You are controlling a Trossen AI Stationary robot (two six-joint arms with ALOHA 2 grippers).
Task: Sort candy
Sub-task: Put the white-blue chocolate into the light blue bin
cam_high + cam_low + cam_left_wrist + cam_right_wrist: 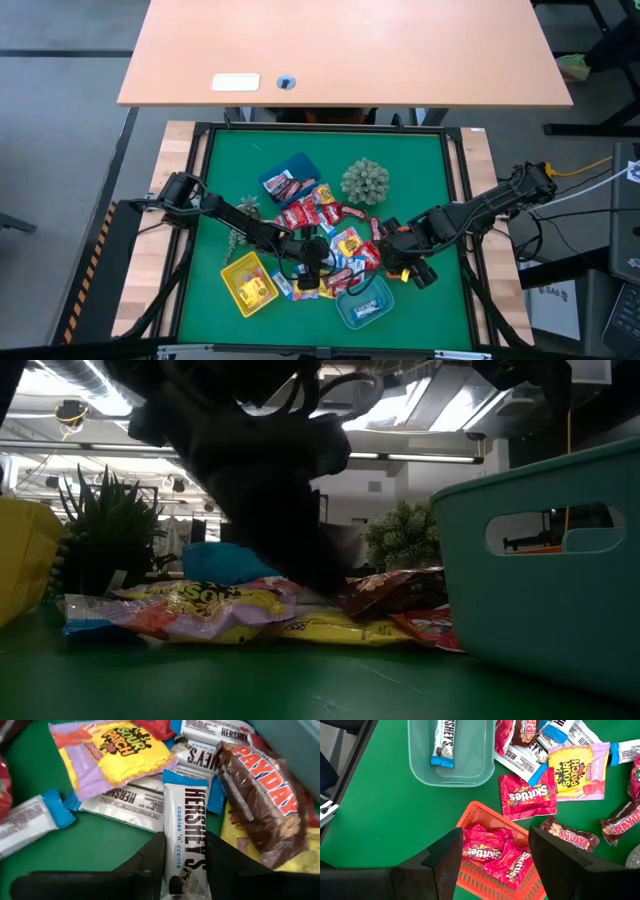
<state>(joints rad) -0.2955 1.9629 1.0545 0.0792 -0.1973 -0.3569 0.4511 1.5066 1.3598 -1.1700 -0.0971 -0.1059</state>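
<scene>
On the bench: a green mat (pixel 420 150) carries everything.
Candy pile: heaped mid-mat (pixel 325 225), between a blue tray (pixel 285 170), a yellow tray (pixel 250 285) and a teal tray (pixel 365 308); a spiky plant (pixel 365 180) stands just beside it.
High view: both arms reach inward, the left hand (pixel 312 258) down in the pile, the right hand (pixel 412 262) at the pile's right edge.
Low view only: the teal tray's side wall with its handle slot, and yellow wrappers flat on the mat.
Left wrist view only: the left hand (pixel 185 865) has a white-and-blue Hershey's bar (pixel 185 820) between its fingers, which sit partly closed against its sides.
Right wrist view only: the right hand (pixel 492 855) hangs part open, holding nothing, over an orange tray (pixel 485 817) of red Skittles packs (pixel 492 855); one Hershey's bar lies in the teal tray.
</scene>
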